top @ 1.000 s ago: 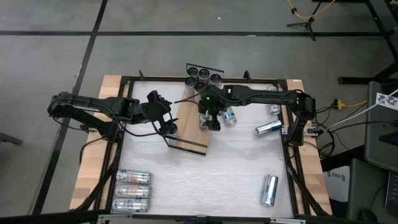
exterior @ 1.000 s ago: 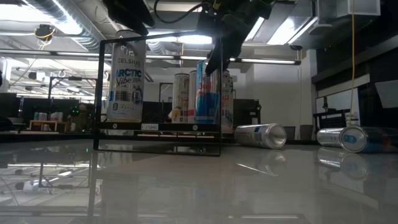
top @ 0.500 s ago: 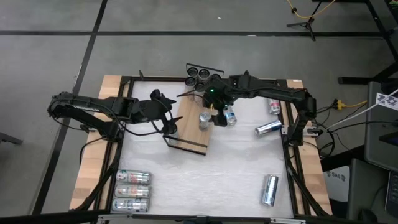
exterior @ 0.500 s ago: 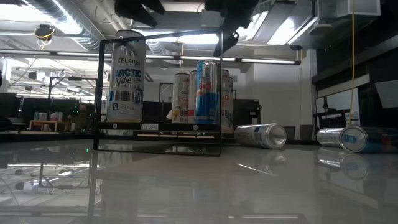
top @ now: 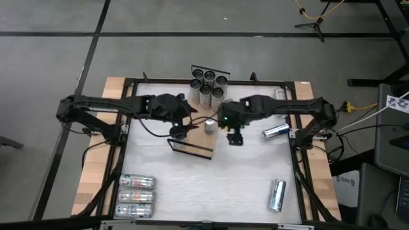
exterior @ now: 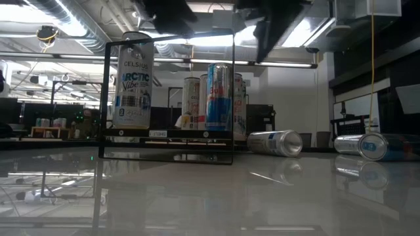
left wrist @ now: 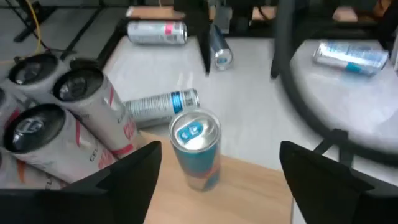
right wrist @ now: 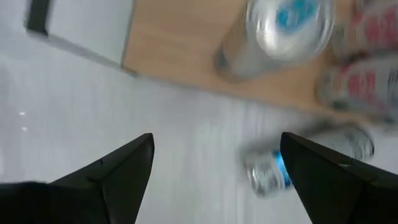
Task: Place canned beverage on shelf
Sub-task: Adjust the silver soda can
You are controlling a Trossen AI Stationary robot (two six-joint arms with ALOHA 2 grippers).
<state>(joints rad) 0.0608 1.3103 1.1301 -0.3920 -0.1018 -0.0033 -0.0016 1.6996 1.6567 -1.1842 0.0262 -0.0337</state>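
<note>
The shelf [top: 193,134] is a long light-wood board with thin black wire rails at its short ends, lying at a slant on the white table. A blue and silver can [top: 209,125] stands upright on it, free of both grippers, near a cluster of upright cans [top: 209,84].

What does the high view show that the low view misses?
Only the high view shows the three cans lying side by side at the table's near left corner and both open grippers, left and right. Only the low view shows the tall Celsius can's label. Both show the blue can standing on the shelf.
</note>
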